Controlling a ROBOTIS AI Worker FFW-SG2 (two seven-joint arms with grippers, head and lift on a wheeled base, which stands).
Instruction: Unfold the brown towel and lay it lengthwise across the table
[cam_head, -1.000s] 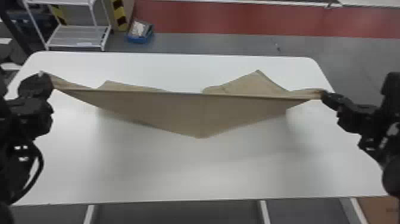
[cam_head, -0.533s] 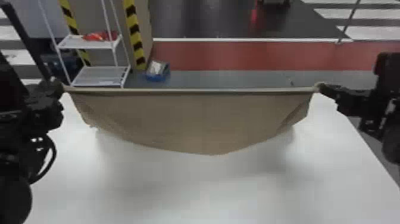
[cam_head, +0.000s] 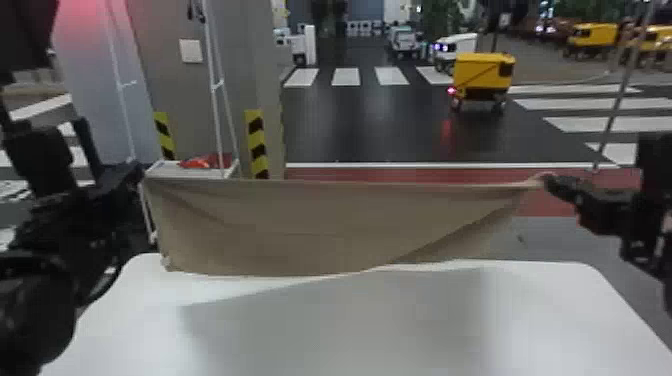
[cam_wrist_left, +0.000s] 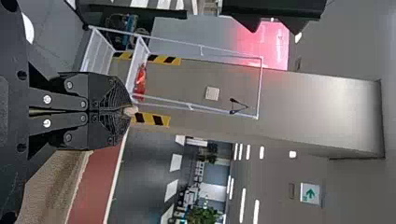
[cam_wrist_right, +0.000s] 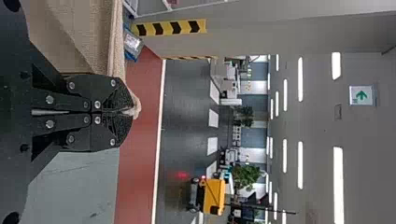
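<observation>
My left gripper and right gripper pinch the towel shut at its top corners — it hangs between them, long side along the table.

A grey pillar and a yellow vehicle in the background
A white rack bearing something red stands by the pillar, which has black-and-yellow strips; the boxy, wheeled vehicle sits on dark floor near white crossing stripes, beyond a red band.
</observation>
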